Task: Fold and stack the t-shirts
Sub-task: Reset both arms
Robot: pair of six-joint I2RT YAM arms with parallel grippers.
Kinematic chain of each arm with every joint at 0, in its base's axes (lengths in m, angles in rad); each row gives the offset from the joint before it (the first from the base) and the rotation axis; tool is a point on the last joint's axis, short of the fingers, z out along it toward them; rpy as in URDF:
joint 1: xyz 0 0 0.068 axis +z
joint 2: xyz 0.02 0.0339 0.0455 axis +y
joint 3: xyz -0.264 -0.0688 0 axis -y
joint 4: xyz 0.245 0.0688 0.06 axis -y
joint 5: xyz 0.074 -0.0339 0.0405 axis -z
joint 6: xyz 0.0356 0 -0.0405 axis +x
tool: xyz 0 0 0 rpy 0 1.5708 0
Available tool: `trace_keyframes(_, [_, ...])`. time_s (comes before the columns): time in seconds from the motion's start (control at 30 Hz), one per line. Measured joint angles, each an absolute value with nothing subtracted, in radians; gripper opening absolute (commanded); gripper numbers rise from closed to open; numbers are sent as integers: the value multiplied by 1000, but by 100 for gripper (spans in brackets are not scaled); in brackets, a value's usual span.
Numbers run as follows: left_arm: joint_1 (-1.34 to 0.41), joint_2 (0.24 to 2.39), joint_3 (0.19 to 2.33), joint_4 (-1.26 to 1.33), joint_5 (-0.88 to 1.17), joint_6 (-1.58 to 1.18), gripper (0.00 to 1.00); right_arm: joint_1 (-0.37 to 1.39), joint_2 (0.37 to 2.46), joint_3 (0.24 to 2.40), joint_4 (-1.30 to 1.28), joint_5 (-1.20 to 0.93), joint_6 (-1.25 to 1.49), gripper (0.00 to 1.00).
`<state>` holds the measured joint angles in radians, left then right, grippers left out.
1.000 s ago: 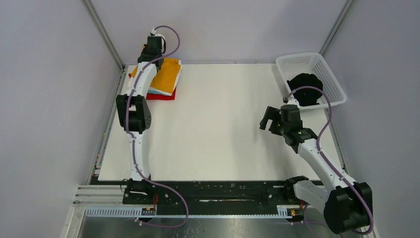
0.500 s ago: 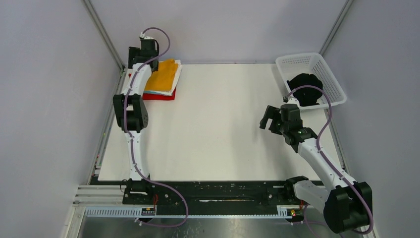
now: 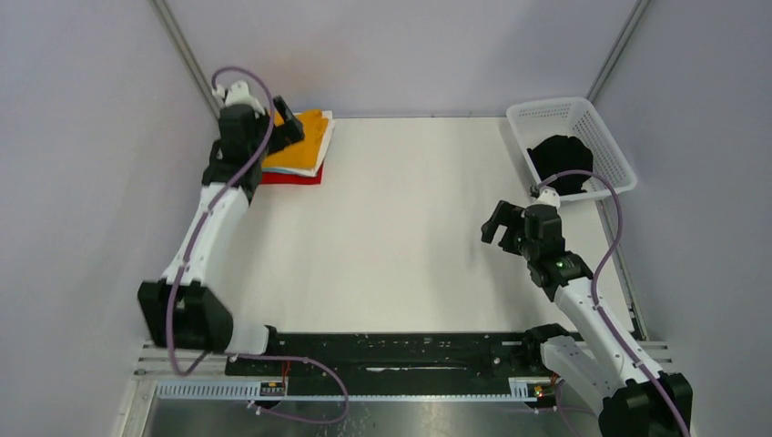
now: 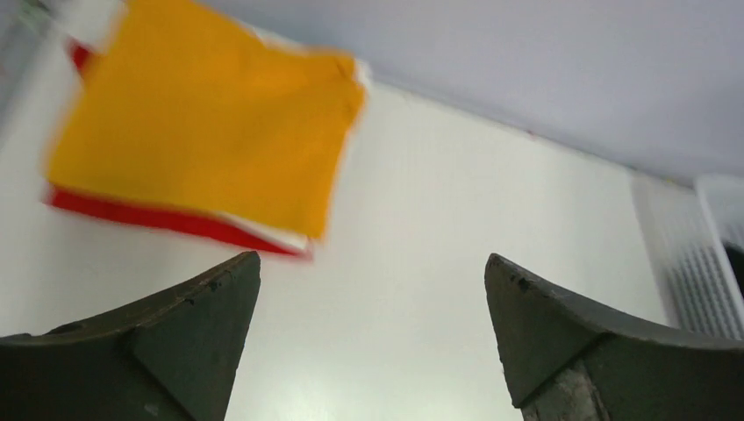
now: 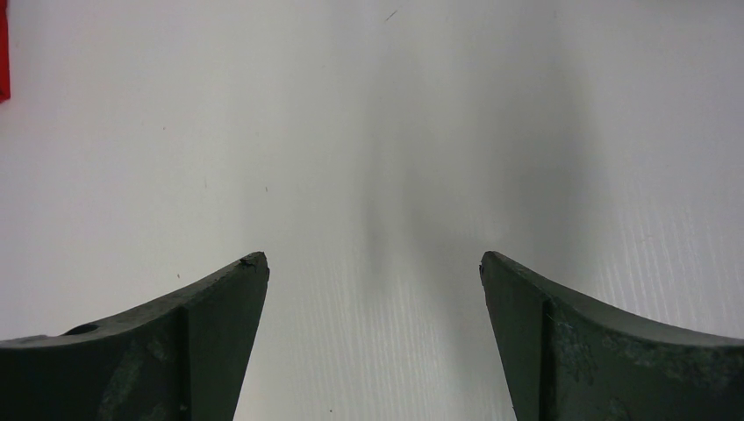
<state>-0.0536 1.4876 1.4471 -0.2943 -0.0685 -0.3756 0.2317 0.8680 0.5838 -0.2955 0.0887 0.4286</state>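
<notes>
A folded stack of t-shirts lies at the table's back left corner. The mustard-yellow one (image 3: 308,143) is on top, with white and light-blue layers under it and a red one (image 3: 293,177) at the bottom. My left gripper (image 3: 289,126) hangs open above the stack's left edge. In the left wrist view the yellow shirt (image 4: 206,149) and the red edge (image 4: 145,213) lie beyond my left gripper (image 4: 373,256), and nothing is between its fingers. A black t-shirt (image 3: 560,162) lies bunched in the basket. My right gripper (image 3: 499,228) (image 5: 373,255) stands open over bare table.
The white lattice basket (image 3: 612,155) stands at the back right corner, and its wall (image 4: 693,263) shows blurred in the left wrist view. Grey walls close in the back and both sides. A sliver of the red shirt (image 5: 3,53) shows at the right wrist view's left edge.
My left gripper opened and let go of the yellow shirt, which stays on the stack. The left arm rose and turned. The right arm barely moved.
</notes>
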Motion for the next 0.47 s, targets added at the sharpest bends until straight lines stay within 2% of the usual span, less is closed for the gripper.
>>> trace_keyframes(0.13, [-187, 1191, 1019, -191, -18, -471, 99, 232, 805, 545, -306, 113, 451, 100])
trace_keyframes(0.27, [-307, 994, 693, -190, -12, -527, 99, 232, 756, 525, -330, 160, 468, 100])
trace_keyframes(0.37, [-316, 874, 549, -260, -41, -570, 99, 232, 725, 517, -338, 208, 480, 99])
trace_keyframes(0.47, [-316, 790, 527, -312, -94, -586, 99, 232, 696, 503, -339, 239, 487, 99])
